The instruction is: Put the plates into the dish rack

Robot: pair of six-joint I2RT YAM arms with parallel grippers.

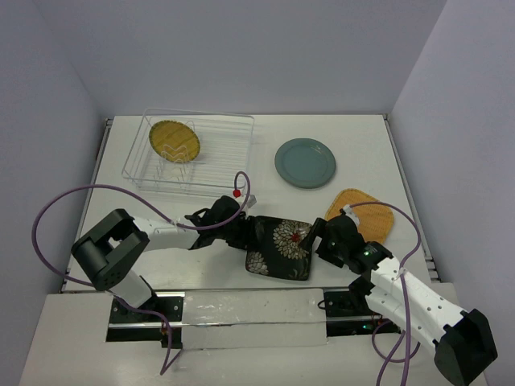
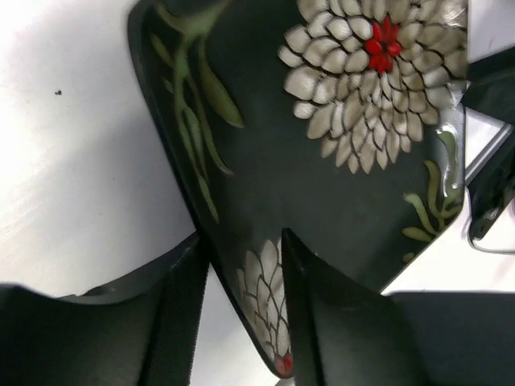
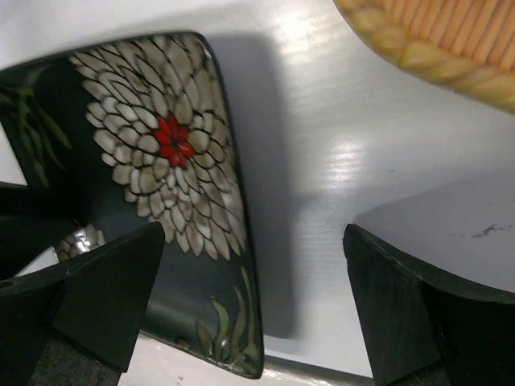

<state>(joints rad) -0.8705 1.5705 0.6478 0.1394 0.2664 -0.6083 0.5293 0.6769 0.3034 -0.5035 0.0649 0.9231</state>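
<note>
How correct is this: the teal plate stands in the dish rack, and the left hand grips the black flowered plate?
Not the teal plate: the top external view shows the yellow plate standing in the dish rack. The left hand does not grip the black flowered plate yet; it is still closing on the rim.

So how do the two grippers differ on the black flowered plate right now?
Left gripper is part open, still closing at the black plate's rim; right gripper is open wide, gripping nothing. Left meets the plate's left edge, right its right edge. Both are at that plate.
</note>
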